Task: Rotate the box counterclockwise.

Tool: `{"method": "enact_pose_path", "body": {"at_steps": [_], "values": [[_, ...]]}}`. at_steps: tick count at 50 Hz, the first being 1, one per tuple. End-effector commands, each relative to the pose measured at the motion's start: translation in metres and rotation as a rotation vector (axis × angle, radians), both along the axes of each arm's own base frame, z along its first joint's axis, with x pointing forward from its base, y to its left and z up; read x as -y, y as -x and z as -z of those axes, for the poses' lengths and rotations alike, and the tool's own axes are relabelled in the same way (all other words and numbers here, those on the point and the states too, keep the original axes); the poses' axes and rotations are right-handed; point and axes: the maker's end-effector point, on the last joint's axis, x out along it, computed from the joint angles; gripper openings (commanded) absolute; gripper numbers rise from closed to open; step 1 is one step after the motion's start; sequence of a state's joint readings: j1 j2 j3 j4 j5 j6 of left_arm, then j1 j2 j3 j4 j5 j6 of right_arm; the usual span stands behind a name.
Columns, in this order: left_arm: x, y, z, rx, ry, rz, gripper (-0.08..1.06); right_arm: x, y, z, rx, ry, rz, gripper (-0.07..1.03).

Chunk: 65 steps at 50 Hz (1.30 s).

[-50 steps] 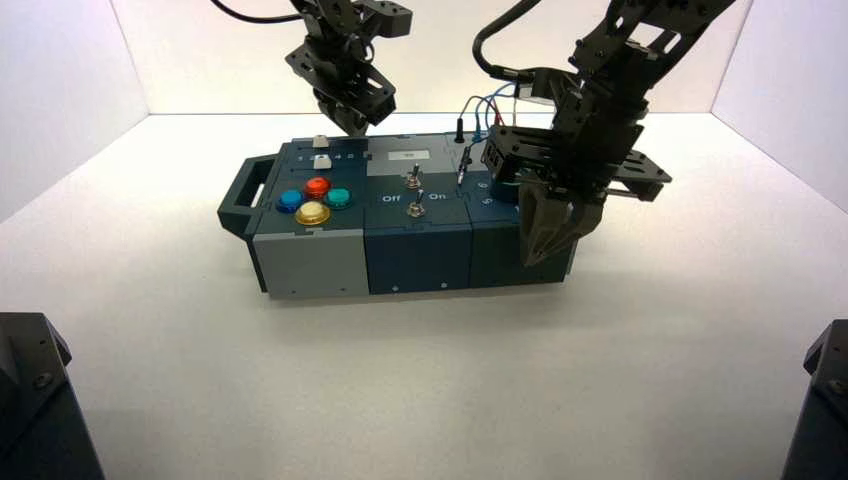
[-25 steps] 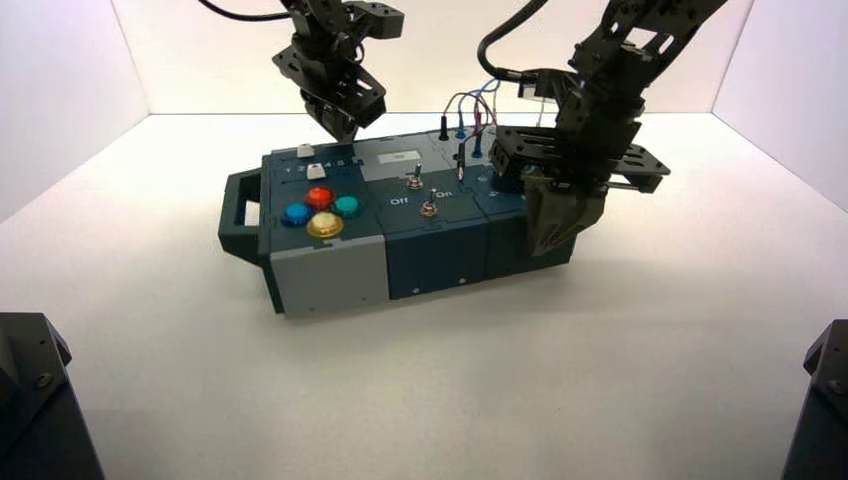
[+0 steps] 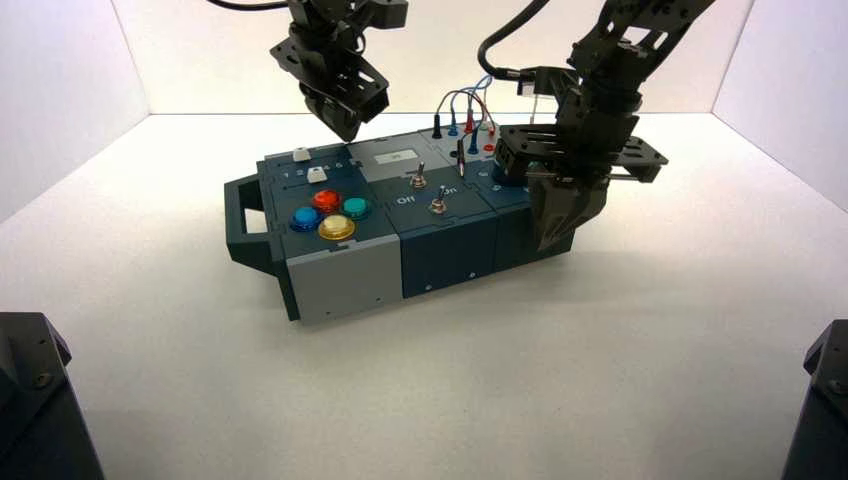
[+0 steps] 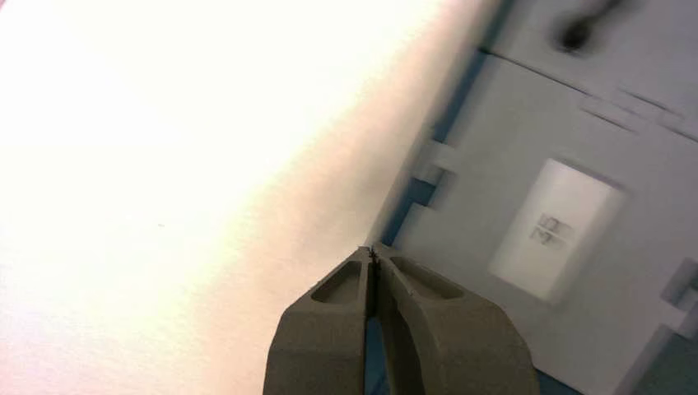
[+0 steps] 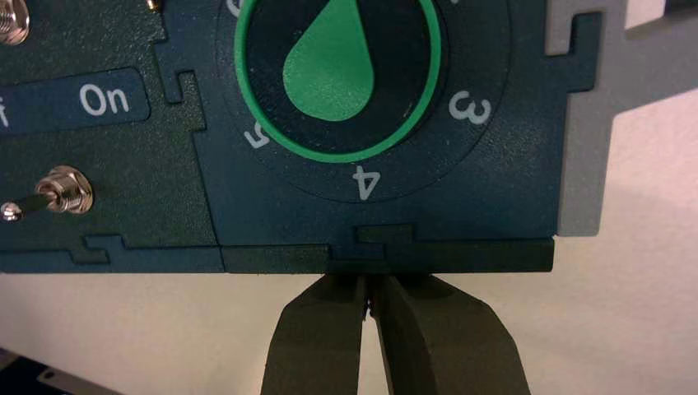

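— The right tool (image 3: 552,240): where is it, and how wide?

— Down at the box's (image 3: 400,215) near long side, by its right end, fingers pressed together with no gap and nothing between them. In the right wrist view the tips (image 5: 366,309) meet the side wall just under the top edge, below the green dial (image 5: 339,70).

— And the left tool (image 3: 340,125)?

— Down behind the box's far long side, by its left half. Its fingers are closed too and grip nothing. Its own camera shows the tips (image 4: 372,255) at the box's far edge, near the small pale display (image 4: 553,226), though I cannot tell whether they touch.

— Describe the box.

— Long, dark blue with a grey section at the left end and a dark handle (image 3: 243,215) beyond it. On top: a cluster of round buttons in red (image 3: 325,199), blue (image 3: 305,218), teal (image 3: 355,207) and yellow (image 3: 336,228); two toggle switches (image 3: 437,204) mid-box beside "Off" and "On" lettering; looped wires (image 3: 465,108) at the far right. The dial sits inside a ring of numbers, with 3, 4 and 5 readable.

— Where does it lie?

— On the white desk (image 3: 600,350), mid-desk between the two tools, and skewed: its left end sits nearer the robot, its right end farther back.
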<state>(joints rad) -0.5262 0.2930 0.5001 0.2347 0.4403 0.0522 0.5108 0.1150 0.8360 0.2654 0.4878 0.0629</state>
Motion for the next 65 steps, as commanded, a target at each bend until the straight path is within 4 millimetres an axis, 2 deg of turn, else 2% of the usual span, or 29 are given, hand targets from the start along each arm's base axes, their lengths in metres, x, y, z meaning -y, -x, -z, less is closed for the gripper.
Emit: {"method": "enact_pose_path", "body": {"at_steps": [1, 33, 39, 49, 59, 65], "values": [[0.010, 0.028, 0.012, -0.057, -0.021, 0.035, -0.03, -0.007, -0.028, -0.017, 0.074, -0.036, 0.021, -0.02], [0.008, 0.031, 0.015, -0.061, -0.024, 0.041, -0.03, -0.011, -0.042, -0.017, 0.093, -0.018, -0.013, -0.02], [0.008, 0.029, 0.014, -0.055, -0.028, 0.048, -0.03, -0.010, -0.038, -0.019, 0.092, -0.019, -0.010, -0.02], [0.003, 0.012, -0.001, 0.003, -0.010, 0.040, -0.03, -0.005, -0.032, -0.025, 0.132, -0.033, -0.003, -0.02], [0.001, 0.001, -0.021, 0.052, 0.008, 0.037, -0.03, -0.007, -0.037, -0.053, 0.220, -0.073, -0.005, -0.02], [0.004, -0.004, -0.042, 0.098, 0.033, 0.036, -0.03, -0.007, -0.038, -0.068, 0.260, -0.089, -0.012, -0.02]]}}
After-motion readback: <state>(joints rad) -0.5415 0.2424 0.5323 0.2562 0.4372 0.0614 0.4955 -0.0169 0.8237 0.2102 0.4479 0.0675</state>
